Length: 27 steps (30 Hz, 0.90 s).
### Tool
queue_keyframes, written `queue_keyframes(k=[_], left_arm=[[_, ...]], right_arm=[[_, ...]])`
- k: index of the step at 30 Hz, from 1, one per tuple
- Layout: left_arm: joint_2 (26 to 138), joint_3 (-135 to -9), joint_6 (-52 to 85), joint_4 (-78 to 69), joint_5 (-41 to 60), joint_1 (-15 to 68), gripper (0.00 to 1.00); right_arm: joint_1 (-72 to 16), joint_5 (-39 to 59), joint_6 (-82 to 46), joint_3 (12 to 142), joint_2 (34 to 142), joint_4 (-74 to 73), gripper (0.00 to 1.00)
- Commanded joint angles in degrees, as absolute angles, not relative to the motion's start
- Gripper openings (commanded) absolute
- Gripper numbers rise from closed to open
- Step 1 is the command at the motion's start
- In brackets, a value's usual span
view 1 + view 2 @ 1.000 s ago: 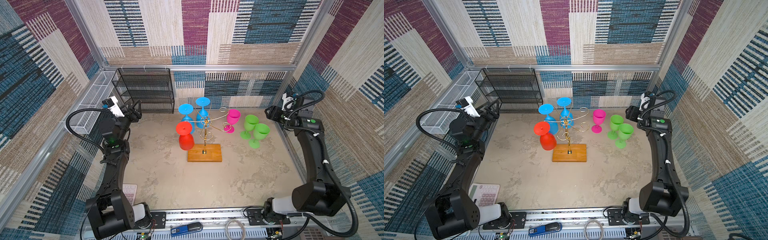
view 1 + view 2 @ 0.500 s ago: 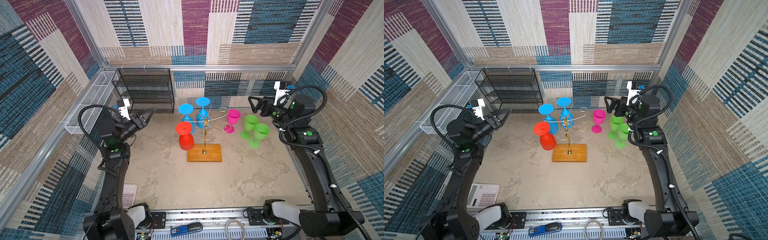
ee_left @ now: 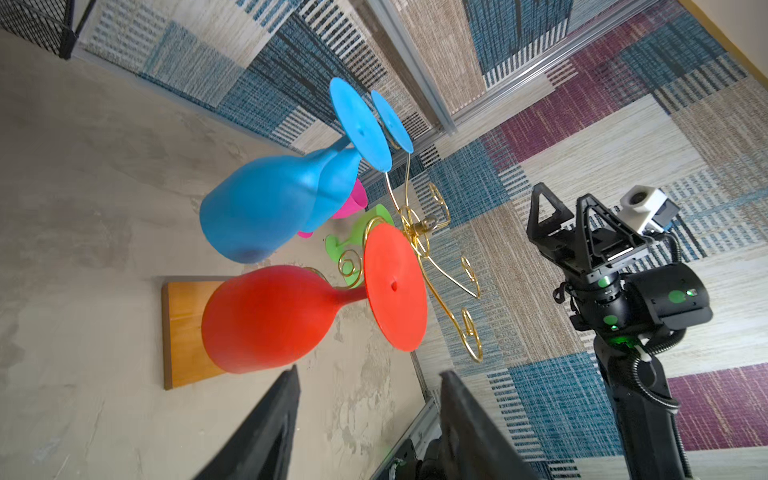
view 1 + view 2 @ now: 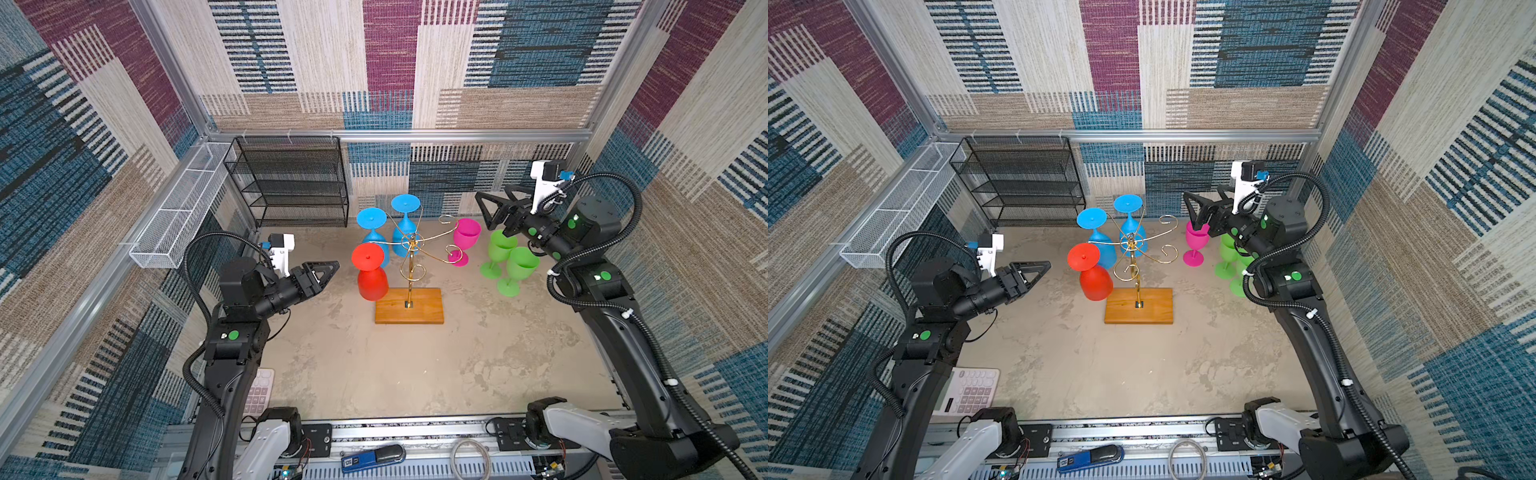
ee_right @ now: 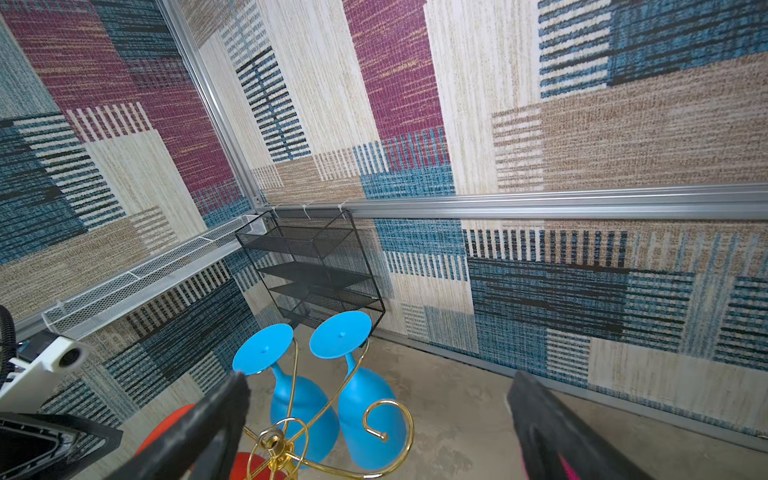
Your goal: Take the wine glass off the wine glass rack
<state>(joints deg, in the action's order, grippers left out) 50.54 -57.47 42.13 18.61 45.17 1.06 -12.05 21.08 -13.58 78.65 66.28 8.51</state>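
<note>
The wine glass rack (image 4: 409, 307), gold wire on a wooden base, stands mid-table in both top views. Three wine glasses hang upside down from its arms: a red one (image 4: 372, 282) at the front left and two blue ones (image 4: 374, 237) (image 4: 405, 232) behind. My left gripper (image 4: 334, 266) is open and empty, level with the red glass (image 3: 266, 320) and just left of it, apart from it. My right gripper (image 4: 492, 193) is wide open and empty, raised to the right of the rack (image 5: 272, 442), facing the blue glasses (image 5: 370, 415).
A pink glass (image 4: 465, 239) and two green glasses (image 4: 498, 253) (image 4: 519, 270) stand upright on the table right of the rack, under my right gripper. A black mesh shelf (image 4: 291, 183) stands at the back, a white mesh basket (image 4: 178, 212) hangs on the left wall, and a calculator (image 4: 967, 390) lies front left.
Both arms swung from the side walls in toward the rack. The left gripper dropped and came up beside the red glass. The right gripper opened wider.
</note>
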Motion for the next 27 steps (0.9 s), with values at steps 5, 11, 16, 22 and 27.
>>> queue_keyframes(k=[5,11,16,22,27], left_arm=[[53.74,-56.64,45.84,14.33,45.24,5.64,0.57],[56.37,-55.25,50.20,7.69,45.60,8.30,0.56],[57.03,-54.40,52.48,4.08,44.52,8.61,0.54],[58.40,-53.48,56.31,-1.40,44.56,8.87,0.51],[59.59,-54.40,56.77,-2.39,44.25,9.14,0.47]], right_arm=[[-12.99,21.90,-13.71,76.57,65.39,4.88,0.99],[-13.12,22.85,-14.30,75.37,65.16,3.79,0.99],[-13.18,23.29,-14.66,74.97,65.04,3.25,0.99],[-13.27,23.47,-15.03,74.53,64.69,2.91,0.99],[-13.25,23.52,-15.11,74.19,64.86,2.73,0.99]])
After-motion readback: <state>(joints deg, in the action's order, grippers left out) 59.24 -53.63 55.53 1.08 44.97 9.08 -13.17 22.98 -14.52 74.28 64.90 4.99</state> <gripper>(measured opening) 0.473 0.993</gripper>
